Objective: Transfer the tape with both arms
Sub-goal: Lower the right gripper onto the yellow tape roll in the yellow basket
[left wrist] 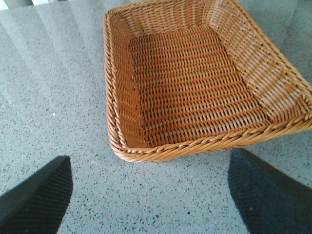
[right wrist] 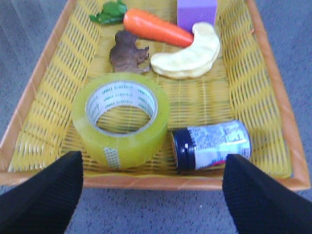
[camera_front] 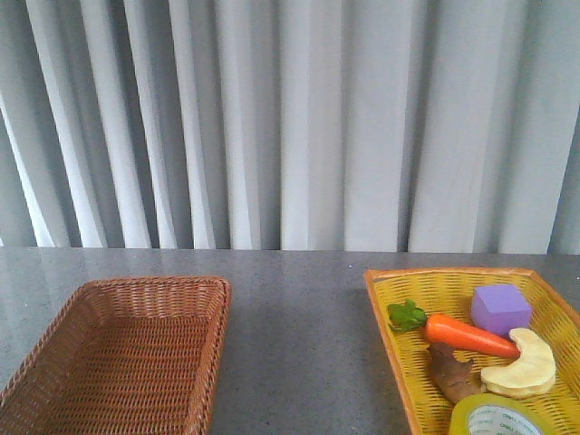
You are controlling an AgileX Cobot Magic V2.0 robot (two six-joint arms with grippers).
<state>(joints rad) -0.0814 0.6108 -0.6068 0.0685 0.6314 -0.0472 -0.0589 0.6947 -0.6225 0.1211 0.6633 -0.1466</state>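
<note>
Right fingers (right wrist: 152, 195): spread wide, nothing held, hung over the yellow basket's (right wrist: 146, 181) near rim.
Left fingers (left wrist: 151, 195): spread wide, nothing held, above the worktop (left wrist: 48, 107) beside the brown basket (left wrist: 195, 146).
Tape (right wrist: 122, 119): laid flat in the yellow basket, just beside a can (right wrist: 210, 145).
Farther in: a carrot (right wrist: 157, 28), a purple block (right wrist: 196, 10).
</note>
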